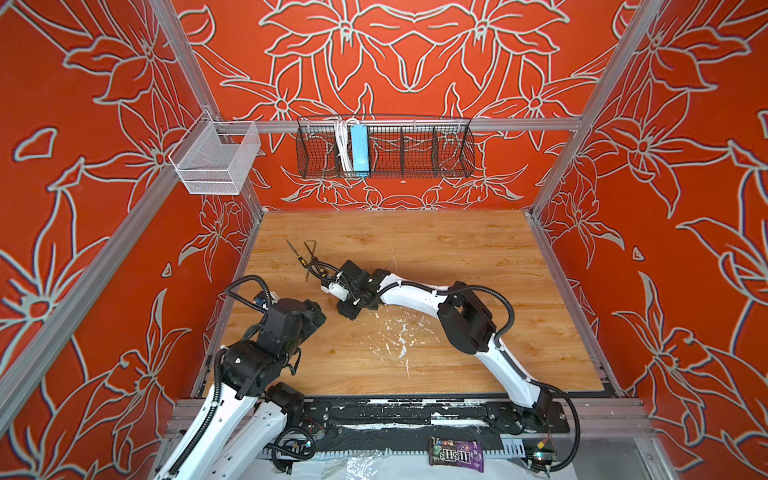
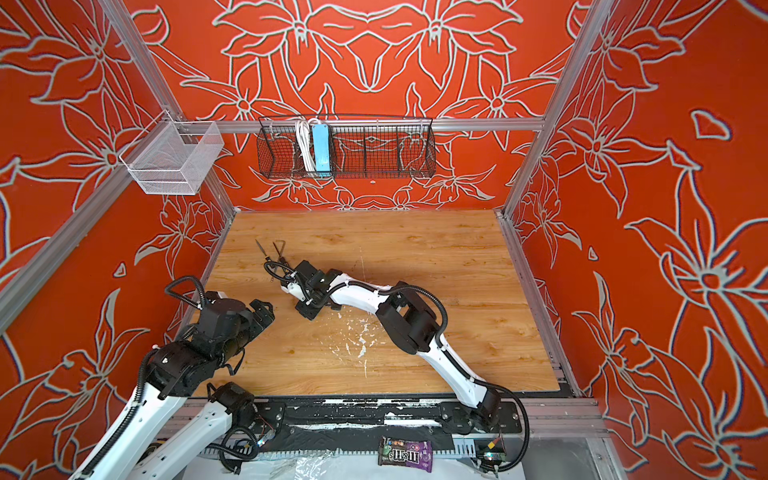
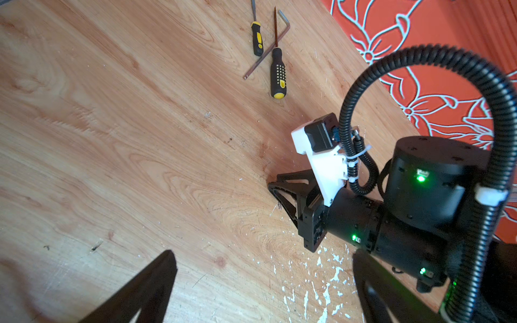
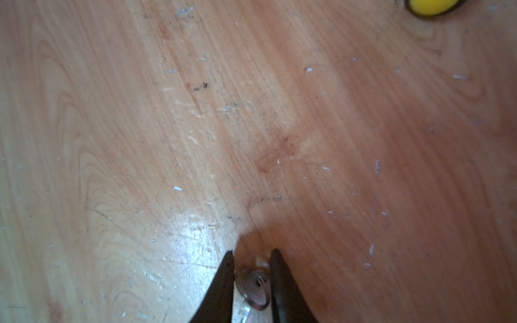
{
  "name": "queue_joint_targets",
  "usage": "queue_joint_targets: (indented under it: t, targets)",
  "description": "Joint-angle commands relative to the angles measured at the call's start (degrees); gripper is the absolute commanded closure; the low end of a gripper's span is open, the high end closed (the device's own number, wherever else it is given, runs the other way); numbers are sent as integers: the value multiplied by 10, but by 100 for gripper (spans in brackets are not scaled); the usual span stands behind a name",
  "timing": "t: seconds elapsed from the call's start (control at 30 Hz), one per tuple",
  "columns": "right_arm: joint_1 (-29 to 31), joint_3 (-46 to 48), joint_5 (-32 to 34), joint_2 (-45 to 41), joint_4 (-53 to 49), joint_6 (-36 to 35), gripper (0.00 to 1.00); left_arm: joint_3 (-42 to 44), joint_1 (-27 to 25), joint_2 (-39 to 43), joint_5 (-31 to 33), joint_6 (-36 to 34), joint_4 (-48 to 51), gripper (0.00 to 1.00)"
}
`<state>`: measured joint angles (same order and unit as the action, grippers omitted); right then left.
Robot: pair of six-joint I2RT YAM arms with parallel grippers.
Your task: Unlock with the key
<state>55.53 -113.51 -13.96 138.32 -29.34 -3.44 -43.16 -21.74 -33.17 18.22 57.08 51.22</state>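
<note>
On the right gripper (image 4: 253, 251), jaws stand narrow either side of a small round metal piece, probably the key (image 4: 253, 288), lying on the table (image 4: 140, 139); actual pinch unclear. Beyond, the left gripper (image 3: 264, 253) gapes, empty. The thin key could skid from the tips.

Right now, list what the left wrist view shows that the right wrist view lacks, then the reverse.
Only the left wrist view: the small screwdriver, the hex key, the large screwdriver at full length, the right gripper from outside, the open left gripper, the orange wall.
Only the right wrist view: a small round metal piece, possibly the key, closely flanked by the right gripper's fingers.
Both: the wooden tabletop and a yellow handle end, apparently the large screwdriver's.
</note>
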Motion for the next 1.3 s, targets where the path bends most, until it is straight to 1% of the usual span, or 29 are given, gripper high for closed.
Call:
queue_joint_targets:
  t: [0.0,0.27,0.4,0.57,0.83,1.0,1.27]
  targets:
    - [3,-17,8,14,-22,-27,82,5,3,-1,15,8,-8,2]
    - [3,-17,42,-5,-32,-30,95,10,4,-4,9,8,-20,2]
    - [2,-8,57,-26,-33,-23,100,7,4,-7,5,5,-24,2]
    - [1,31,73,-65,-23,1,100,-1,4,-9,-4,-3,-34,2]
    - [-16,97,60,-137,-10,73,100,-17,4,-18,-38,-23,-61,2]
    - [-37,148,47,-192,2,142,100,-27,4,-24,-63,-26,-81,2]
    - [-66,241,32,-289,19,235,100,-26,4,-40,-131,-12,-136,2]
